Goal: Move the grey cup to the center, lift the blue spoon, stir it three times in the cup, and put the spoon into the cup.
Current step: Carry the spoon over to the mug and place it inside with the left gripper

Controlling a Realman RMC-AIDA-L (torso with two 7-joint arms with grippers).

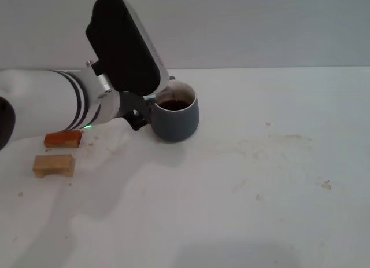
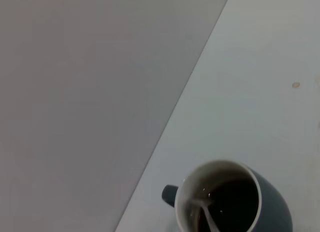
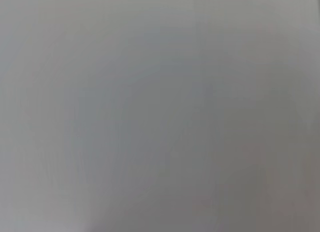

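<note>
Here, in the head view, the left arm is reaching in from the left side, and the left gripper is sitting right against the left flank of the grey cup, at about the height of its handle side. The arm's dark wrist housing is partly covering the fingers, but the gripper is standing nearly closed and seems to be gripping something. The cup is standing upright on the white desk, left of the middle and toward the far edge, with dark liquid showing inside its pale rim. A thin pale line is leaning against the far inner wall, but it is too faint here to name. Two small wooden blocks are lying well apart from the cup, nearer the left edge.

In the left wrist view, the grey cup is being cut off by the frame edge, its loop handle pointing toward the grey wall. The blue spoon is lying in the dark liquid; only its grey metal neck is showing, its long axis slanting upward out of the cup, and the handle is running out of frame. No fingers are showing here.

The right wrist view is showing only a blank grey surface, and the right gripper is appearing nowhere.
</note>
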